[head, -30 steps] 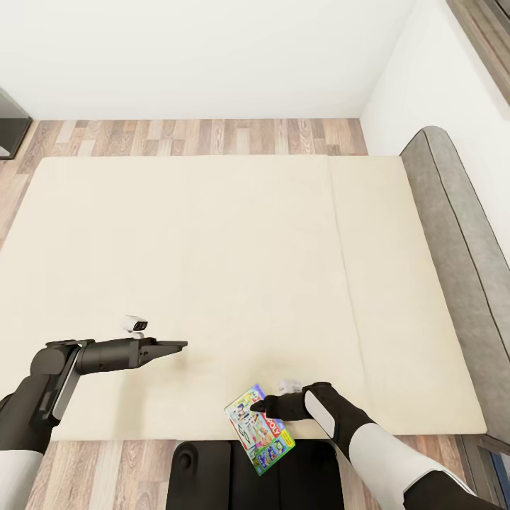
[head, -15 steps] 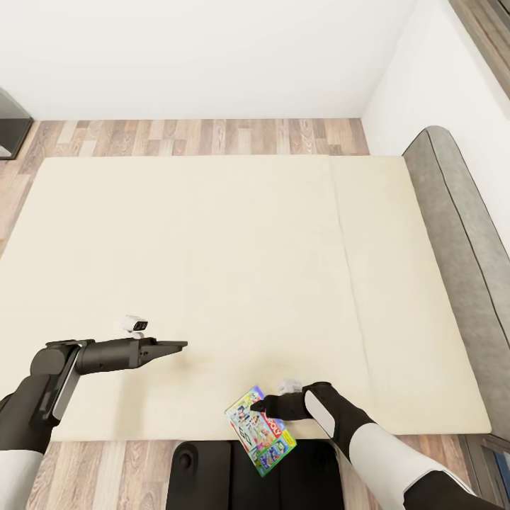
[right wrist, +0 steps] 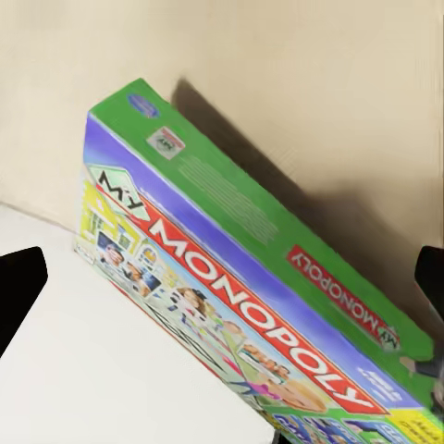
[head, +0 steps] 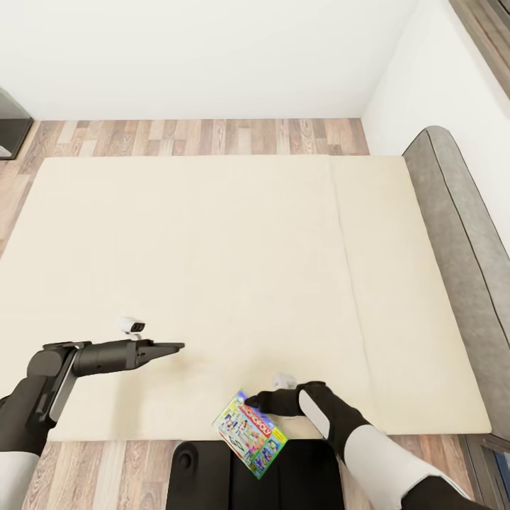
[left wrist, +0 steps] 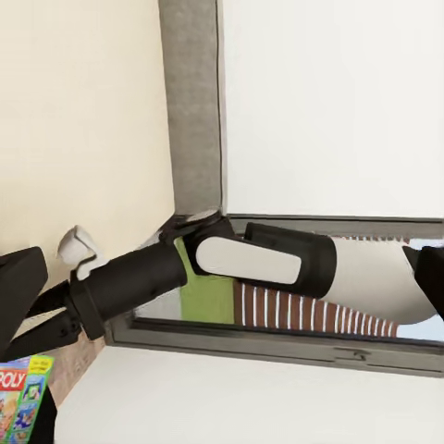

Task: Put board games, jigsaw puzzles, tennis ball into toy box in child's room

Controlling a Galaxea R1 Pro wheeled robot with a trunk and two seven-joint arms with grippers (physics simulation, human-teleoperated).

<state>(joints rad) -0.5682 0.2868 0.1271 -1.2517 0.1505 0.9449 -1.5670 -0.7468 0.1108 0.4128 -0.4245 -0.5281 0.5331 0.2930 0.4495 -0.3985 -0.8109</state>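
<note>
A green-and-blue Monopoly board game (head: 249, 433) hangs tilted over the near edge of the bed (head: 212, 248), partly above my base. My right gripper (head: 261, 404) is open at the box's far corner. In the right wrist view the board game (right wrist: 240, 305) is lifted on edge and casts a shadow on the beige cover. My left gripper (head: 176, 347) hovers open over the near left part of the mattress, holding nothing. Its wrist view catches a corner of the board game (left wrist: 20, 402) and my right forearm (left wrist: 250, 259).
A grey headboard (head: 453, 212) runs along the bed's right side against the white wall. Wood-plank floor (head: 212, 136) lies beyond the bed's far edge, with a dark cabinet corner (head: 8, 131) at far left. My black base (head: 205, 467) sits at the near edge.
My right gripper has shifted left with the Monopoly box, which has turned and lifted a little. The left arm has slid slightly left and nearer.
</note>
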